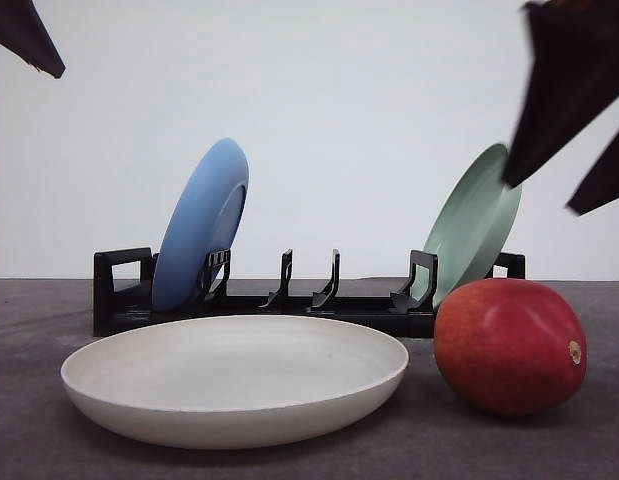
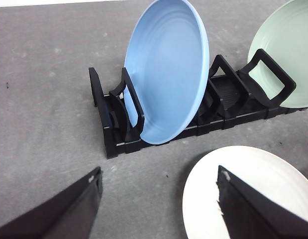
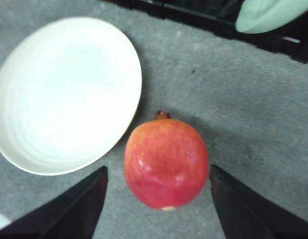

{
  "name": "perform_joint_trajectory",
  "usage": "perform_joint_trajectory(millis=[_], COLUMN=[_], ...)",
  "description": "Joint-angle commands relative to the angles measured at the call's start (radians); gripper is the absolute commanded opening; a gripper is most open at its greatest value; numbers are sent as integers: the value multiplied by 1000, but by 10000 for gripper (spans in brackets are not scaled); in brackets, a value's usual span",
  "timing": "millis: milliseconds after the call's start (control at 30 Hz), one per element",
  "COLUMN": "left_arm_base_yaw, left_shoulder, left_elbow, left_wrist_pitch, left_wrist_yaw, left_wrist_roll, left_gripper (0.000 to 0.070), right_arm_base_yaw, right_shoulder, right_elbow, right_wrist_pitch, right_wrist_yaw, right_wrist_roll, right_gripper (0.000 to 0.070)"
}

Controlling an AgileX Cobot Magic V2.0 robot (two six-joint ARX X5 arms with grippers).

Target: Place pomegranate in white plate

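Pomegranate (image 3: 166, 164) sits on the table just beside white plate (image 3: 64, 94), below spread fingers of right gripper (image 3: 158, 209), untouched. Left gripper (image 2: 158, 199) spread too.

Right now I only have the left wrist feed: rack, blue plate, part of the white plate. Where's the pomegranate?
Observer: The pomegranate sits on the table beside the white plate, on the robot's right in the front view.
Operator: Touching the plate?
Observer: Cannot tell; the right wrist view shows it right at the rim.
Operator: Right pincer?
Observer: The right pincer is open, its fingers still above the fruit, not gripping it.
Operator: Plate clear?
Observer: Yes, nothing lies in it.
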Motion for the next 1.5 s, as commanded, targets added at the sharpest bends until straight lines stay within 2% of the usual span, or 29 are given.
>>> perform_joint_trajectory(millis=[0, 67, 133, 433, 700, 833, 967, 1200, 1467], left_arm_base_yaw=[-3, -3, -3, -3, -3, -3, -3, -3, -3], left_shoulder=[6, 6, 6, 6, 6, 6, 6, 6, 6], left_elbow=[5, 5, 5, 5, 5, 5, 5, 5, 5], left_wrist_pitch=[8, 3, -4, -10, -10, -9, -9, -9, -9], left_wrist_yaw=[1, 1, 0, 0, 0, 0, 0, 0, 0], left_wrist_roll=[0, 2, 5, 4, 4, 4, 4, 3, 3], left_gripper=[435, 435, 435, 435, 435, 434, 434, 434, 434], right_arm_base_yaw=[26, 43, 51, 52, 52, 52, 49, 52, 157], right_shoulder=[59, 116, 161, 314, 387, 391, 391, 396, 500], right_elbow=[30, 45, 50, 50, 50, 50, 75, 255, 381], right_wrist_pitch=[9, 15, 28, 69, 61, 51, 3, -185, -160], right_wrist_yaw=[23, 47, 63, 61, 40, 27, 24, 8, 5], right_wrist_roll=[11, 13, 18, 21, 39, 44, 39, -45, -95], right_gripper=[501, 588, 627, 651, 644, 538, 523, 523, 523])
